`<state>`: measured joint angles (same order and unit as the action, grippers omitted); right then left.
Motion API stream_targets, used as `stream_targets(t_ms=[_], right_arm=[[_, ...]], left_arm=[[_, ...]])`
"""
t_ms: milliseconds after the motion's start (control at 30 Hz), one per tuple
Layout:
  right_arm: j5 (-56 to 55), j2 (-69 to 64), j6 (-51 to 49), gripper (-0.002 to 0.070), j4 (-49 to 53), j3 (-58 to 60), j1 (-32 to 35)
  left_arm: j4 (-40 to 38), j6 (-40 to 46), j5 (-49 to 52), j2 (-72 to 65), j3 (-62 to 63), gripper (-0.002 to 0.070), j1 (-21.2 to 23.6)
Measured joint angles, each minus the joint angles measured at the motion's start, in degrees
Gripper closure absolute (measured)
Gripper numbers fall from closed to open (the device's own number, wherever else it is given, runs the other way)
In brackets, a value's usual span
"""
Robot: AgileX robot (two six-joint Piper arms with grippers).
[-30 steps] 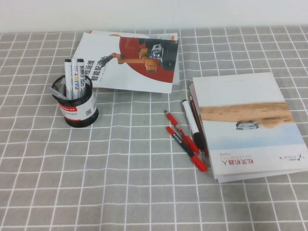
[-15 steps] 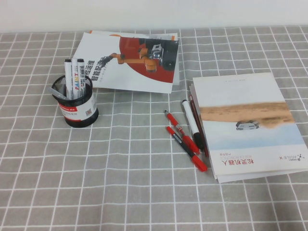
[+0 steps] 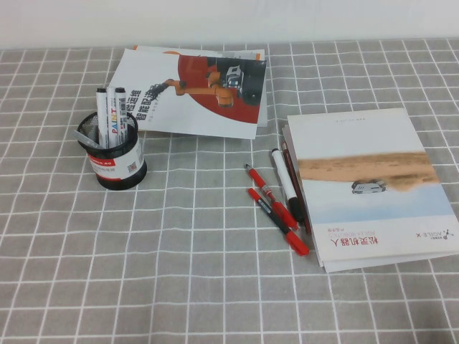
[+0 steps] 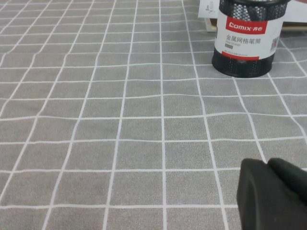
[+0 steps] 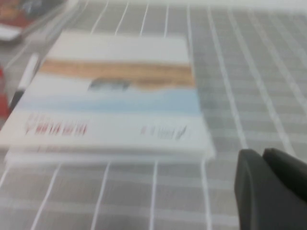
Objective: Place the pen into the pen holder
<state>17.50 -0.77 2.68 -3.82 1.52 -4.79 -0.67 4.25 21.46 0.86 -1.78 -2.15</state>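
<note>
The pen holder [image 3: 116,163], a black mesh cup with a red-and-white label, stands at the left of the table. It holds two white markers with black caps. A slim grey piece [image 3: 87,133] leans inside its left rim and looks like the grey pen. No grey pen lies on the cloth. Neither arm shows in the high view. My left gripper [image 4: 266,163] is shut and empty, low over bare cloth, well short of the pen holder [image 4: 244,40]. My right gripper [image 5: 261,153] is shut and empty, over cloth beside the book [image 5: 115,91].
A thick book [image 3: 366,186] lies at the right. Two red pens [image 3: 276,211], a white marker [image 3: 285,183] and a dark pen lie along its left edge. A magazine [image 3: 190,89] lies at the back, behind the holder.
</note>
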Motion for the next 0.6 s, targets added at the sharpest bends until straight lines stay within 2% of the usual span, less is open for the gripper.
stream_targets(t_ms=[167, 600], right_arm=[[3.42, 1.18, 0.00, 0.0689, -0.88, 0.02, 0.00], [3.69, 1.18, 0.00, 0.0689, -1.33, 0.02, 0.00]], left_arm=[[0.00, 0.00, 0.00, 0.00, 0.00, 0.0678, 0.00], [0.00, 0.00, 0.00, 0.00, 0.00, 0.0678, 0.00]])
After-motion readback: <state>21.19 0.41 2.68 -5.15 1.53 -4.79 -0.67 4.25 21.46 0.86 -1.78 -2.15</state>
